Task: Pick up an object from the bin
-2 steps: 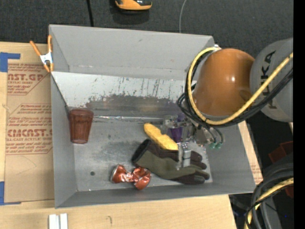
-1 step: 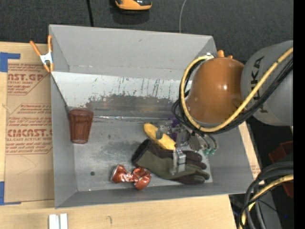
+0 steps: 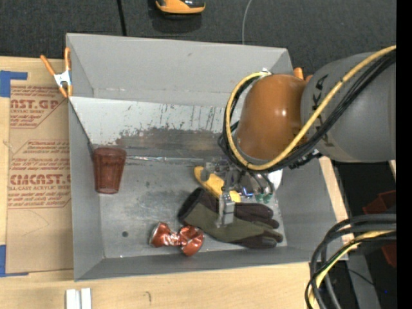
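My gripper [image 3: 226,212] hangs low in the bin's right half, under the arm's orange cover. Its metal fingertip rests on or just above a dark olive and black glove [image 3: 239,224] that lies flat along the front right of the floor. A yellow object [image 3: 211,179] sits just behind the glove, partly hidden by the gripper's body. To the left of the glove lies a crushed red drink can [image 3: 176,237].
A brown-red plastic cup [image 3: 108,168] lies against the left wall. The bin's middle floor between the cup and the glove is bare metal. The arm and its cables cover the back right corner.
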Available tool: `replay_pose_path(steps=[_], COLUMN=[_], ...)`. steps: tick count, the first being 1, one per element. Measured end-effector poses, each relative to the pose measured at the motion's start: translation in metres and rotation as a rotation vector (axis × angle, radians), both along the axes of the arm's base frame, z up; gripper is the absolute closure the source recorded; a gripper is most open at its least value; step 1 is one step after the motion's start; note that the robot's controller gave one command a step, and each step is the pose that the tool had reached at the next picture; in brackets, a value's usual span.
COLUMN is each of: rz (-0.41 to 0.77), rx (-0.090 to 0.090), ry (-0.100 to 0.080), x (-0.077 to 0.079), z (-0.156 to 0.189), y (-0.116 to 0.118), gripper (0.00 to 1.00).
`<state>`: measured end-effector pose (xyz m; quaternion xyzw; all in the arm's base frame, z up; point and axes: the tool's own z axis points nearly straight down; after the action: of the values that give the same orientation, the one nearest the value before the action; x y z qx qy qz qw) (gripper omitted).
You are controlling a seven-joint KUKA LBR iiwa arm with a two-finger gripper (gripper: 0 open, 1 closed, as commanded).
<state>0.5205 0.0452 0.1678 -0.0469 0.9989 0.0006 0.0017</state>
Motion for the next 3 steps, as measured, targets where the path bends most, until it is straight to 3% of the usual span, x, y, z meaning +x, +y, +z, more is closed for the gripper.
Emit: replay_pose_path(steps=[1,2,3], rz=[0.126,0.097,0.097], rx=[-0.001,0.000,0.000], ry=[-0.001,0.004,0.004], x=[-0.003,-0.002,-0.002], z=[-0.042,-0.075,-0.075], y=[-0.017,-0.024,-0.024], gripper=[0.00,1.00,1.00])
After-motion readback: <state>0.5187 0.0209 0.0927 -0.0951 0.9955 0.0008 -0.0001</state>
